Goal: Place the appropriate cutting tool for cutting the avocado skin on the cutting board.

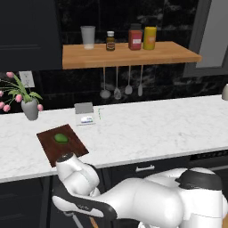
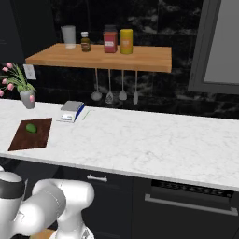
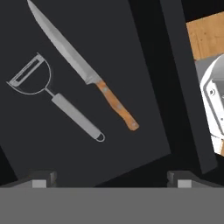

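Gripper [image 3: 112, 178] spread wide, above knife [image 3: 81, 67]

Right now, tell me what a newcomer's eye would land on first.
In the hand view, the knife with its orange wooden handle lies on a dark surface beside the grey peeler, the open gripper above them. On the marble counter, the avocado sits on the cutting board.

The knife [image 3: 83, 72] has a silver-grey blade and tan-orange handle; the peeler [image 3: 52, 98] is grey; the cutting board [image 1: 62, 144] shows reddish-brown grain.
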You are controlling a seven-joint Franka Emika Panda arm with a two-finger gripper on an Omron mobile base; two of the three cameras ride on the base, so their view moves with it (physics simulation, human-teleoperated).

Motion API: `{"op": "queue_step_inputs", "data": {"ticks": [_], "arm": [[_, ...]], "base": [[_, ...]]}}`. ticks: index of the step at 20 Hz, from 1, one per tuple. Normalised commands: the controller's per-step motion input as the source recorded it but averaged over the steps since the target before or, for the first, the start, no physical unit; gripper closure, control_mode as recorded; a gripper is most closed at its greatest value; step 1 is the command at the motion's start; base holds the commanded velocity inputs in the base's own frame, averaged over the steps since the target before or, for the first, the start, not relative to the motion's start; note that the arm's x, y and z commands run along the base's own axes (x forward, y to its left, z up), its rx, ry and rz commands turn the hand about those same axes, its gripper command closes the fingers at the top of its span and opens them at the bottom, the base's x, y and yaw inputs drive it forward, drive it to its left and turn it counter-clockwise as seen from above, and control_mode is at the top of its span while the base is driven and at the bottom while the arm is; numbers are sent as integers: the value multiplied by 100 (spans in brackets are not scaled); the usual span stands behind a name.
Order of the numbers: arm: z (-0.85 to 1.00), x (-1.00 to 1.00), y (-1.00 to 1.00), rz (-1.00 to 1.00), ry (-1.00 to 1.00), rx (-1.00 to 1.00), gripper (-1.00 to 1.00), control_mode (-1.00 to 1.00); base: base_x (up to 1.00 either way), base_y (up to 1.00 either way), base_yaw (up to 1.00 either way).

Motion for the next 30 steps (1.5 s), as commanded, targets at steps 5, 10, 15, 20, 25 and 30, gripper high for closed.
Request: {"op": "queue_step_inputs", "data": {"ticks": [5, 10, 15, 20, 25, 30], "arm": [[-1, -3, 0, 4, 1, -3, -100, -100], [-9, 0, 0, 9, 5, 0, -100, -100], [-8, 0, -13, 13, 5, 0, -100, -100], [-8, 0, -37, 12, 1, 0, -100, -100], [-31, 0, -11, 11, 3, 0, -100, -100], [-43, 0, -3, 11, 6, 4, -100, -100]], "base": [[0, 0, 0], [0, 0, 0], [0, 0, 0], [0, 0, 0], [0, 0, 0], [0, 0, 0]]}}
